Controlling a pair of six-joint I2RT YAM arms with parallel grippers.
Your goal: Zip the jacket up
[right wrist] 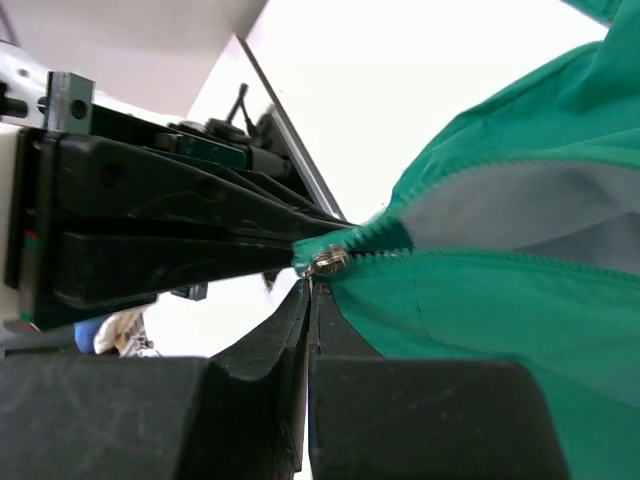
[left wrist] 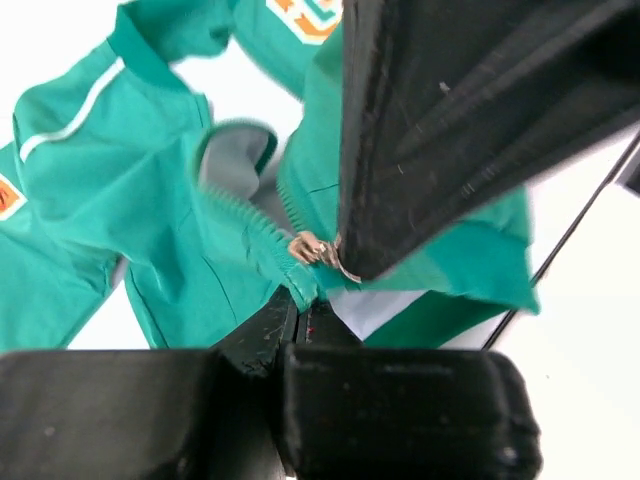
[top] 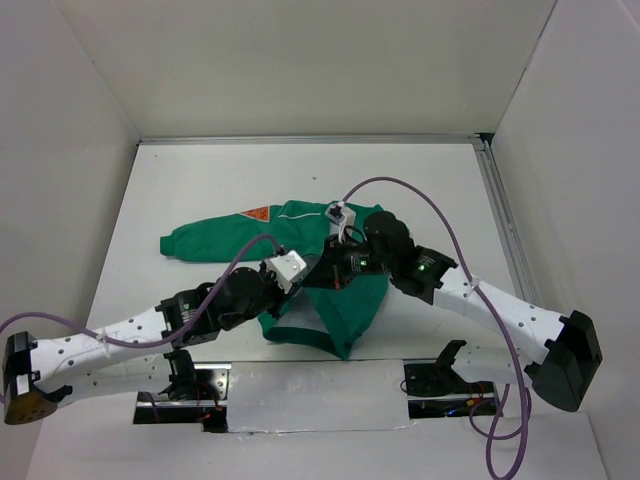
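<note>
Small green fabric jacket [top: 355,300] w/ white piping, grey-white lining, orange triangular patch [top: 258,213]; silvery metal zip pull [right wrist: 328,262].

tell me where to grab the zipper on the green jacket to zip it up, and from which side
Take the small metal zipper pull at the bottom of the jacket, pinching its flat tab with the fingertips and coming from the hem end. The two tooth rows spread apart from it toward the collar, so approaching from the hem leaves that path free.
</note>
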